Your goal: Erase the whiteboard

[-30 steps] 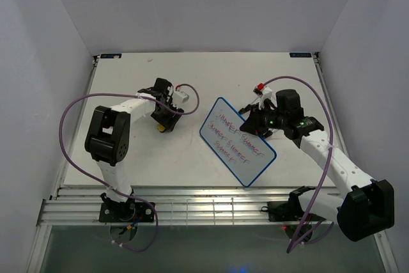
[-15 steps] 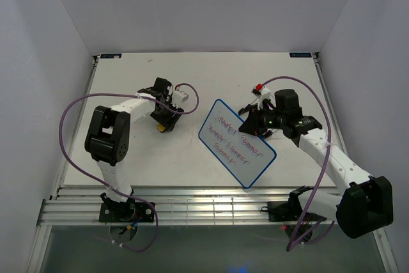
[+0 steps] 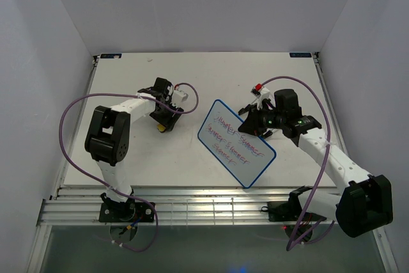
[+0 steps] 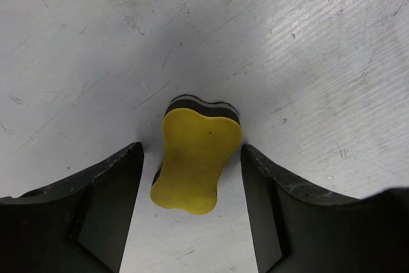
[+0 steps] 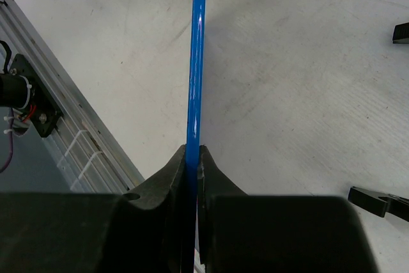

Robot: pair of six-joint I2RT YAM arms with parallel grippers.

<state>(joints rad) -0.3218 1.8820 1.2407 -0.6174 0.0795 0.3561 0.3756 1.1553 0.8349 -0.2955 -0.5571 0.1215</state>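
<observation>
We count two arms, two grippers, one board and one sponge. The whiteboard (image 3: 236, 142) lies at an angle in the middle of the table (image 3: 179, 164), between the two arms. From above we make out three lines of red-purple handwriting on it.

On the right wrist view, the right gripper (image 5: 192, 151) has its two fingers pinched tight on the board's thin blue rim (image 5: 197, 62), which runs straight up the frame, edge-on. From above, that right gripper (image 3: 250, 121) sits at the board's far right edge. That edge is lifted off the table.

Over on the left, the left gripper (image 4: 192, 158) is spread wide and grips nothing. Between its fingers lies the one small yellow sponge (image 4: 195, 158), with a dark layer showing beneath the yellow. There is a narrow gap on the left side, and on the right we cannot tell whether the finger touches it. From above, the left gripper (image 3: 165, 123) and the sponge (image 3: 163, 128) are well left of the board.

The tabletop is white and scuffed with fine scratches. Plain white walls close in on three sides. A slatted metal rail (image 3: 192, 206) runs along the near edge. We see two purple cables, one looping off each arm.
</observation>
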